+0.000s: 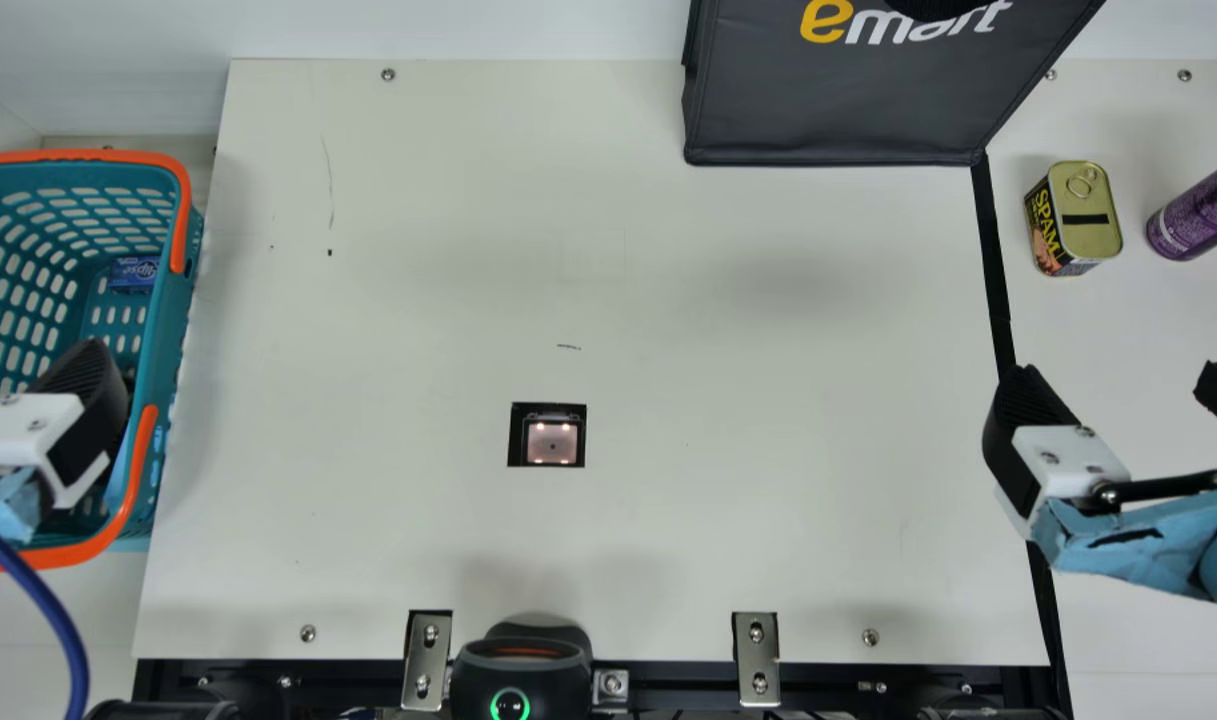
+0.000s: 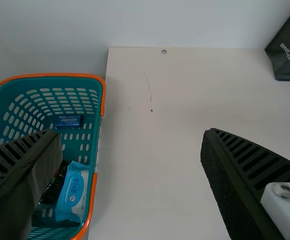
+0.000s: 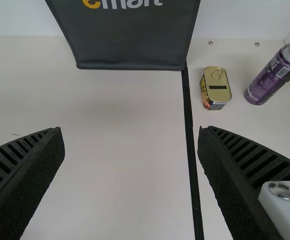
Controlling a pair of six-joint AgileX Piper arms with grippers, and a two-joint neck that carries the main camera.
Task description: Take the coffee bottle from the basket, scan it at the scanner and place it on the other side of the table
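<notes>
Left gripper [image 1: 90, 390], fingers apart, above the near part of the basket [image 1: 88, 155], at the scene's left. Within the basket, a partly hidden dark item [image 2: 56, 185] lies beside a light-blue pack [image 2: 74, 192]; whether it is the coffee bottle cannot be told. The scanner [image 1: 551, 443] is set in the central tabletop. Right gripper [image 1: 1113, 380], fingers apart, at right, nearer than the tin [image 1: 1090, 215] and the purple can [image 1: 1200, 212].
</notes>
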